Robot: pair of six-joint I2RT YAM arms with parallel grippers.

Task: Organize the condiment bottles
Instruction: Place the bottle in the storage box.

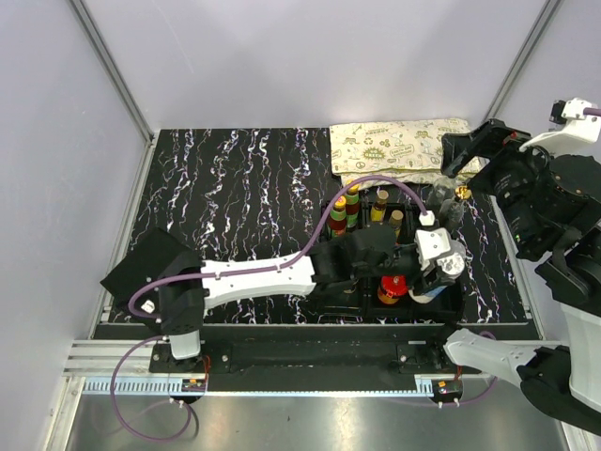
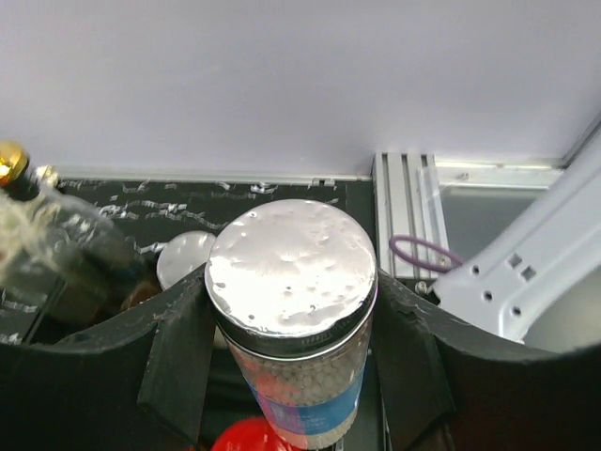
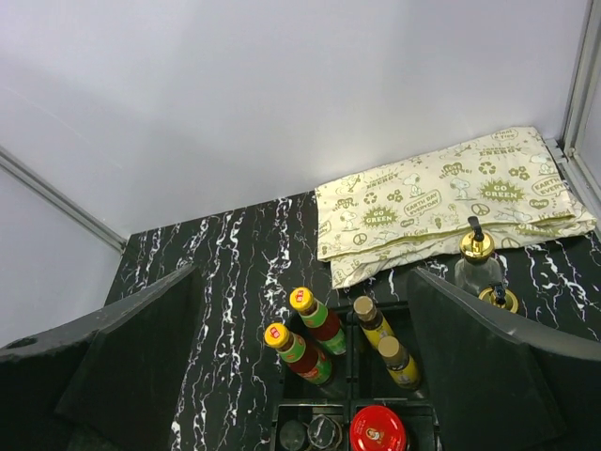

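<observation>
My left gripper (image 2: pixel 293 324) is shut on a grey-lidded shaker (image 2: pixel 291 268) of white beads with a blue label, held upright over the right front of the black tray (image 1: pixel 394 313). A red jar lid (image 2: pixel 246 438) lies just below it and another grey lid (image 2: pixel 184 257) just behind. My right gripper (image 3: pixel 302 274) is open and empty, raised above the tray's back right (image 1: pixel 467 150). In the tray stand two yellow-capped sauces (image 3: pixel 305 348), two tan-capped bottles (image 3: pixel 383 343), a red-lidded jar (image 3: pixel 377 430) and two dark caps (image 3: pixel 310 434). Two gold-spouted glass bottles (image 3: pixel 476 252) stand in the tray's back right compartment.
A folded cream printed cloth (image 3: pixel 441 202) lies at the back of the black marbled table (image 1: pixel 235 188). Grey walls and metal posts enclose it. The left arm (image 1: pixel 254 277) lies across the front of the table. The right arm's body (image 1: pixel 554 207) stands at the right edge.
</observation>
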